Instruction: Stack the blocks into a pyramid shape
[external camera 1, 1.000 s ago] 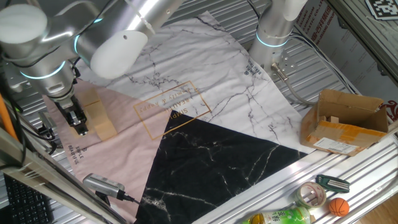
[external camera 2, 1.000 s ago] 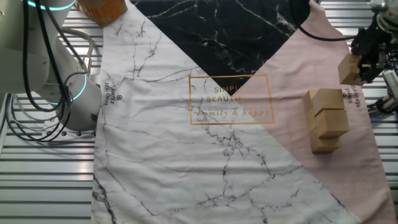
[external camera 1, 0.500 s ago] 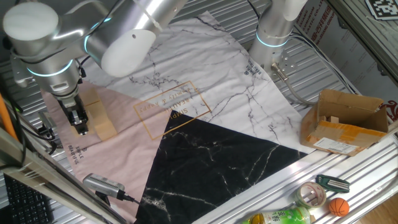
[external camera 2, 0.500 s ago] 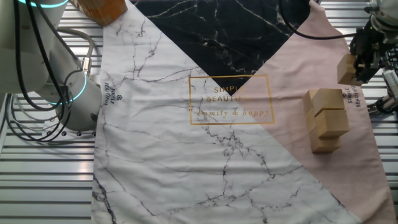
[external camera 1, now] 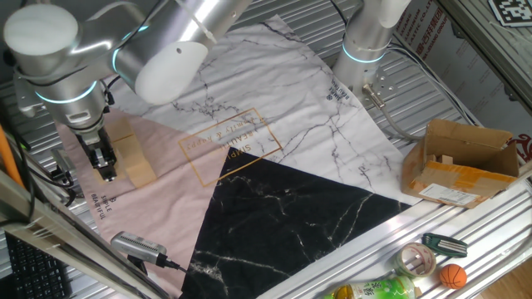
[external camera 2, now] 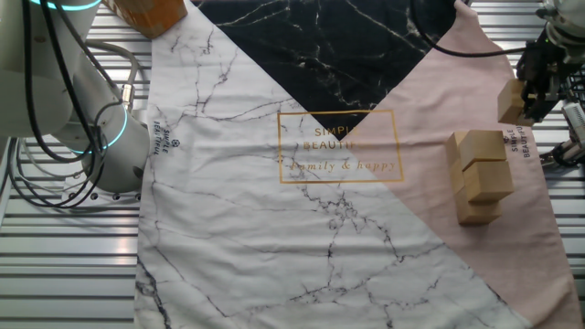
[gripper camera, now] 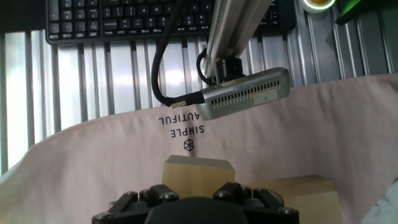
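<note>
My gripper [external camera 2: 533, 90] is shut on one tan wooden block [external camera 2: 511, 100] and holds it just above the pink part of the cloth, near its edge. In the hand view the block [gripper camera: 198, 170] sits between the jaws of the gripper [gripper camera: 198, 194]. A stack of several more blocks [external camera 2: 480, 175] stands on the pink cloth close beside the gripper. It also shows in the one fixed view [external camera 1: 133, 154] and at the lower right of the hand view [gripper camera: 305, 194]. In the one fixed view the gripper [external camera 1: 106, 169] hides the held block.
A grey camera unit on a stalk [gripper camera: 244, 94] stands past the cloth edge, with a keyboard [gripper camera: 124, 18] behind it. A brown cardboard box [external camera 1: 462, 163] sits at the right. A second arm's base [external camera 1: 366, 43] stands at the back. A tape roll [external camera 1: 418, 260] and a small ball [external camera 1: 452, 276] lie by the front rail.
The arm's upper links shifted a little a second ago. The gripper with its block has barely moved, perhaps slightly upward. The stack has not moved.
</note>
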